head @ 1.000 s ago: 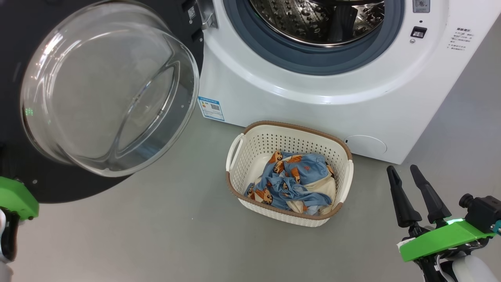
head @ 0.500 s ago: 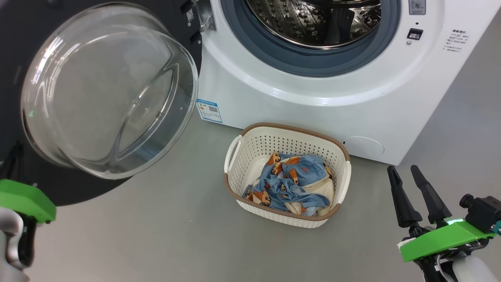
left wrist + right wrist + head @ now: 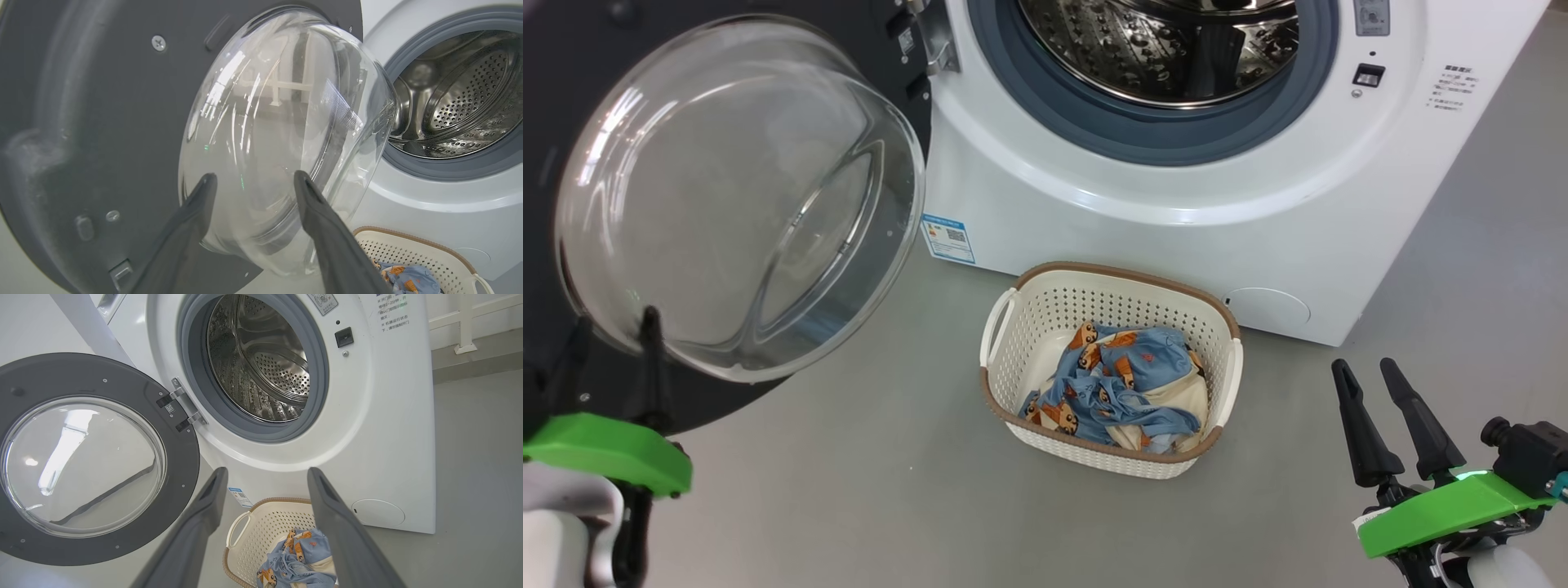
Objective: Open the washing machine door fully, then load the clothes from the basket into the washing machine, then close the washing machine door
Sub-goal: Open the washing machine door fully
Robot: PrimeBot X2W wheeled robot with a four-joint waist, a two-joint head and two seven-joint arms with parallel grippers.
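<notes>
The washing machine [image 3: 1176,220] stands ahead with its steel drum [image 3: 1160,49] exposed. The washing machine door [image 3: 735,196] hangs swung out to the left, glass bowl facing me, held by its metal hinge [image 3: 935,41]. On the floor in front sits the basket [image 3: 1111,273], holding the light-blue clothes [image 3: 1123,384]. My left gripper [image 3: 613,322] is open and empty at the lower left, just before the door's lower rim; its wrist view shows the fingertips [image 3: 300,175] in front of the glass bowl [image 3: 286,134]. My right gripper [image 3: 1362,366] is open and empty, right of the basket.
Grey floor [image 3: 890,474] surrounds the basket. A blue label sticker [image 3: 947,237] sits low on the washer front, and a round service cover [image 3: 1267,306] at its lower right. In the right wrist view a white railing [image 3: 466,322] stands beyond the machine.
My left gripper has come forward and rightwards from the lower left, its fingers now showing before the door. The camera shifted slightly. The right gripper has barely moved.
</notes>
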